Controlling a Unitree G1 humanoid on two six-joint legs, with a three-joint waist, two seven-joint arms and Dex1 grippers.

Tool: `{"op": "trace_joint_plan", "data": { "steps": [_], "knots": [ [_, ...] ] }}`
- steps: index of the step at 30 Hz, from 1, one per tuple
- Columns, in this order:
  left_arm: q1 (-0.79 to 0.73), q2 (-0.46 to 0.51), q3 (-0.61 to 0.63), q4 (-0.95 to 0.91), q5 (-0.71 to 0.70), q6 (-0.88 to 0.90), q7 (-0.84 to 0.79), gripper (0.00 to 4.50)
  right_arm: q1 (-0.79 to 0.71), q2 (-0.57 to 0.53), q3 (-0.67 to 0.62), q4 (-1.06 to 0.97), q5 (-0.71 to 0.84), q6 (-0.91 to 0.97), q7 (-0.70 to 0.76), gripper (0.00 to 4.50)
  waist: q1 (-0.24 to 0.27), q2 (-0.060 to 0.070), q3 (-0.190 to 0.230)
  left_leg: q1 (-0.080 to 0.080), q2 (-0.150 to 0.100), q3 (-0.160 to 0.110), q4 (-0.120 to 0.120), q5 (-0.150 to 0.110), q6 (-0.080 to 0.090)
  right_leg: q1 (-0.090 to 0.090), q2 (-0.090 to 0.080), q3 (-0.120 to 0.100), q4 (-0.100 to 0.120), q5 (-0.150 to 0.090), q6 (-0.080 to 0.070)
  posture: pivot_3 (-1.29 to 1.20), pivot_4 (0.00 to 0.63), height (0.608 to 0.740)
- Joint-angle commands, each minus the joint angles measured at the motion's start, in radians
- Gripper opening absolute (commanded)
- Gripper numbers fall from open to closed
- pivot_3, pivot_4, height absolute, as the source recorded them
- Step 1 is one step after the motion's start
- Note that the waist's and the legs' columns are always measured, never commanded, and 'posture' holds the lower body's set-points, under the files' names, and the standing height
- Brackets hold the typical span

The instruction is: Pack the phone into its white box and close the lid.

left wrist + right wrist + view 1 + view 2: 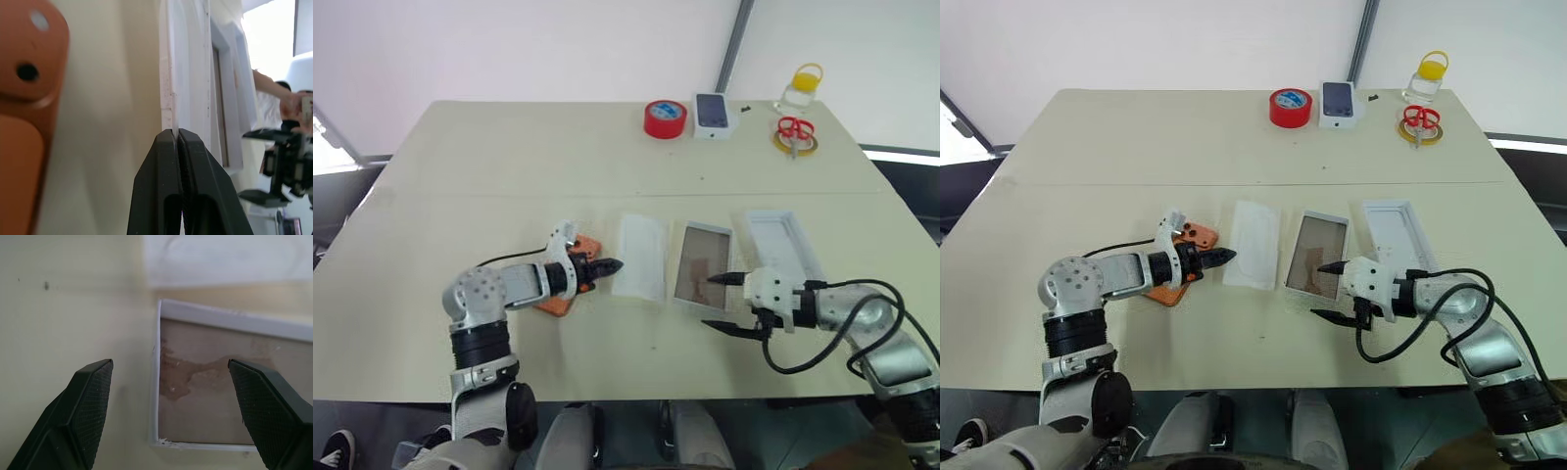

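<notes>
Phone (570, 279): one; white box (703, 265): one; lid (784, 244): one.

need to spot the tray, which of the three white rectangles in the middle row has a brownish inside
The middle one, the white box: shallow, with a glossy brownish interior. The flat insert sheet on its left and the deeper lid on its right are all white.

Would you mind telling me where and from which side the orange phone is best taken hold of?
Grip the phone across its narrow width at mid-length, coming from above. It lies flat under the left arm, its thin edges near the table, so a side approach offers little. The camera corner is raised, so avoid pinching there.
</notes>
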Motion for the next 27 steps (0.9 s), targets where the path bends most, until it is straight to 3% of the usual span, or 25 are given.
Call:
{"op": "trace_joint_plan", "data": {
  "steps": [1,3,7,8,15,23,26,27],
  "knots": [
    [-0.046,0.005,0.03,-0.039,-0.03,-0.027,-0.005,0.0,-0.034,-0.002,0.033,0.0,-0.007,0.062,0.018,3.41,0.001,0.0,0.0,0.0,0.0,0.0,0.0,0.0,0.0,0.0,0.0,0.0,0.0,0.0,0.0,0.0,0.15,0.74],
    [-0.044,0.011,0.017,-0.059,-0.018,-0.072,-0.011,0.0,-0.042,0.006,0.047,0.005,-0.017,0.063,0.019,2.59,0.0,0.0,0.0,0.0,0.0,0.0,0.0,0.0,0.0,0.0,0.0,0.0,0.0,0.0,0.0,0.0,0.15,0.74],
    [-0.042,0.009,0.009,-0.07,-0.021,-0.131,-0.014,0.0,-0.064,0.02,0.067,0.02,-0.028,0.048,0.019,0.37,0.0,0.0,0.0,-0.001,0.0,0.0,0.0,0.0,0.0,0.0,0.0,0.0,-0.001,0.0,0.0,0.0,0.15,0.74],
    [-0.048,-0.001,0.026,-0.06,-0.035,-0.124,-0.003,0.0,-0.072,0.025,0.068,0.019,-0.025,0.05,0.02,0.02,0.001,0.0,0.0,-0.001,0.0,0.0,0.0,0.0,-0.001,0.0,0.0,0.0,-0.001,0.0,0.0,0.0,0.15,0.74],
    [-0.05,-0.044,0.045,-0.069,-0.095,-0.081,0.013,0.0,-0.124,0.078,0.135,0.027,-0.064,-0.007,0.026,0.02,-0.001,-0.001,0.0,-0.001,0.0,0.0,0.0,0.0,-0.001,0.0,0.0,0.0,-0.001,0.0,0.0,0.0,0.15,0.74],
    [-0.019,-0.039,-0.014,-0.094,-0.095,-0.086,0.011,0.0,-0.197,0.143,0.149,0.077,-0.051,-0.009,0.028,0.02,0.0,0.0,0.0,-0.001,0.0,0.0,0.0,0.001,-0.001,0.0,0.0,0.0,-0.001,0.0,0.0,0.0,0.15,0.74],
    [-0.008,-0.039,-0.025,-0.105,-0.092,-0.095,0.009,0.0,-0.178,0.135,0.12,0.037,0.047,0.033,0.091,0.88,0.0,0.0,0.0,-0.001,0.0,0.0,0.0,0.001,-0.001,0.0,0.0,0.0,-0.001,0.0,0.0,0.0,0.15,0.74],
    [0.003,-0.033,-0.043,-0.116,-0.082,-0.104,0.004,0.0,-0.17,0.136,0.109,0.031,0.039,0.012,0.073,1.39,0.0,0.0,0.0,-0.001,0.0,0.0,0.0,0.001,-0.001,0.0,0.0,0.0,-0.001,0.0,0.0,0.0,0.15,0.74]
  ]
}}
